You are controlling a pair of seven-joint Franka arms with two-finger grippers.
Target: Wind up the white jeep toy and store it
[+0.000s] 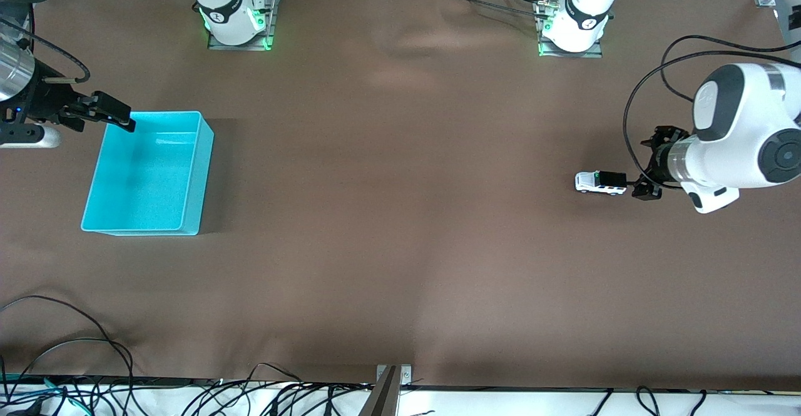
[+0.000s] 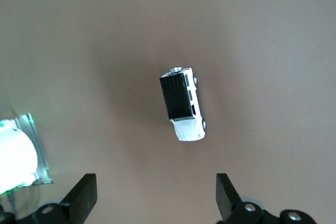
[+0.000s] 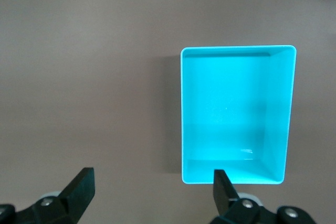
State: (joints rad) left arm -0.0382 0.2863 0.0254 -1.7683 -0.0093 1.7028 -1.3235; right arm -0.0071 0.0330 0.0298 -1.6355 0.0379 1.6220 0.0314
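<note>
The white jeep toy (image 1: 600,182) sits on its wheels on the brown table (image 1: 400,228), at the right of the front view a little above mid-height, toward the left arm's end of the table. Its long axis runs across that view: the white bonnet points toward the middle of the table, while the black roof and the rear end point at the left gripper (image 1: 644,166). That gripper hangs well above the jeep, not touching it, fingers spread wide and holding nothing. In the left wrist view the jeep (image 2: 183,103) lies near the centre of the frame, well clear of the two dark fingertips (image 2: 84,195) at the bottom edge, and stands nearly lengthwise between them, bonnet toward the gripper, tilted slightly off the frame's vertical.

At the left of the front view, about level with the jeep and well apart from it, stands the cyan bin (image 1: 149,173), with nothing inside. The right gripper (image 1: 103,114) hovers over the bin's upper left corner, jaws spread and holding nothing. In the right wrist view the bin (image 3: 237,114) fills the right half of the frame, one fingertip (image 3: 223,187) over its lower rim
</note>
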